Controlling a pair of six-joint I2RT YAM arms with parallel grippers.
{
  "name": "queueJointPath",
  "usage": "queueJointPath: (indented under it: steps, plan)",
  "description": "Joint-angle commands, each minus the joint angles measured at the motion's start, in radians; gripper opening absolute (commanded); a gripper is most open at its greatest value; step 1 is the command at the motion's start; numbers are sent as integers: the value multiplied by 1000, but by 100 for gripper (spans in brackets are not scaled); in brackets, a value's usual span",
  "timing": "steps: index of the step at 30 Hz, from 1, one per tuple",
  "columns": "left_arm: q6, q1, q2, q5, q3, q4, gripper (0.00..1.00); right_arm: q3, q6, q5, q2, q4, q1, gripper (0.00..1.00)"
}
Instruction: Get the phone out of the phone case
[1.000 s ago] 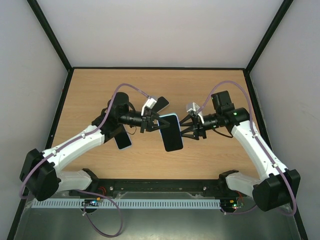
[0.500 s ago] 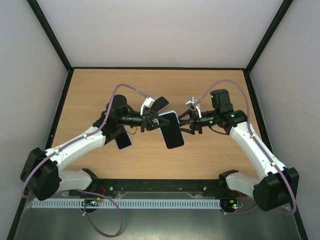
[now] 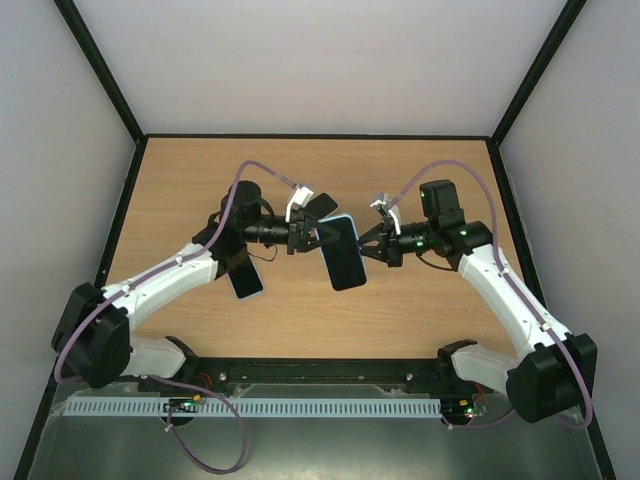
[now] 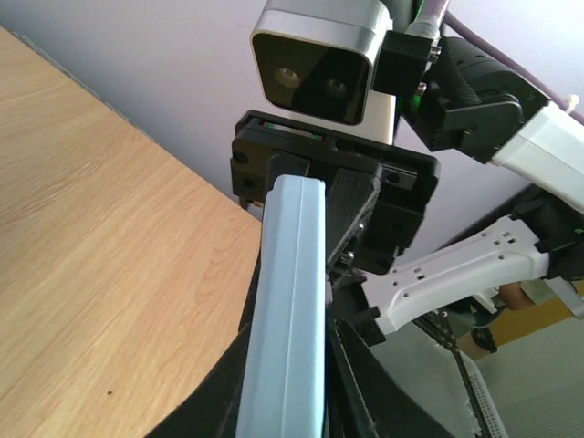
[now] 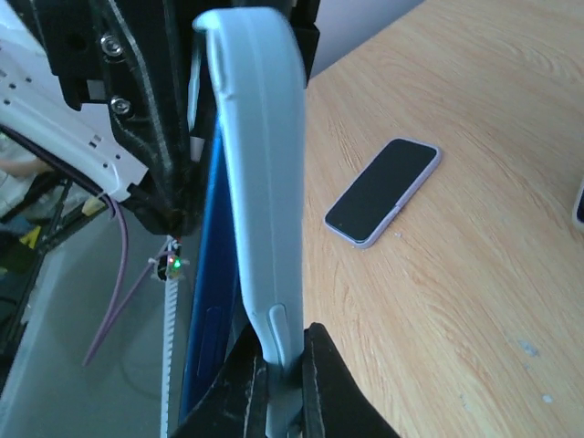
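The phone in its pale blue phone case [image 3: 340,252] hangs above the middle of the table, held between both arms. My left gripper [image 3: 318,237] has it from the left. In the left wrist view the case edge [image 4: 287,310] runs up between the dark fingers [image 4: 219,401], which press close on both sides. My right gripper [image 3: 366,247] is shut on the opposite edge. The right wrist view shows its jaws [image 5: 285,388] pinching the case [image 5: 260,182], with the phone's darker blue edge [image 5: 205,301] standing slightly off the case.
A second phone in a lilac case [image 3: 245,280] lies flat on the wood under the left arm and also shows in the right wrist view [image 5: 383,192]. A dark phone-shaped item [image 3: 323,205] lies just behind the left gripper. Black frame rails border the table [image 3: 200,190].
My right gripper has moved in from the right and shut on the case's edge. The left jaws have eased a little. The phone has shifted slightly toward the back.
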Motion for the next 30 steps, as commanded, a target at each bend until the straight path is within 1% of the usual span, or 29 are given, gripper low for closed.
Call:
queueJointPath:
  steps: [1,5,7,9,11,14,16,18,20,23,25,27,30]
  plan:
    - [-18,31,84,-145,33,78,20,-44,172,-25,-30,122,21,2]
    - [-91,50,159,-209,22,192,25,-113,246,109,-32,187,-4,2]
    - [-128,55,202,-247,17,252,35,-153,282,166,-27,213,-22,2]
    - [-145,58,230,-296,23,285,48,-191,327,205,-22,246,-43,2]
    - [-131,60,242,-380,30,276,59,-222,377,260,-17,273,-59,2]
    - [-84,60,234,-534,39,213,65,-246,423,331,-8,284,-83,2]
    - [-62,53,221,-645,36,140,73,-258,444,372,5,283,-94,2]
    - [-36,27,203,-748,15,97,74,-270,472,417,21,289,-111,2]
    - [26,-30,183,-852,0,43,74,-275,505,490,47,290,-130,2]
    - [170,-157,162,-1038,-14,-48,72,-260,513,528,110,266,-156,2]
    - [263,-264,159,-1153,-26,-93,70,-240,512,540,159,248,-173,2]
    - [354,-350,157,-1274,-55,-99,68,-223,515,560,194,235,-188,2]
    - [460,-445,174,-1373,-92,-74,68,-201,512,569,238,218,-201,2]
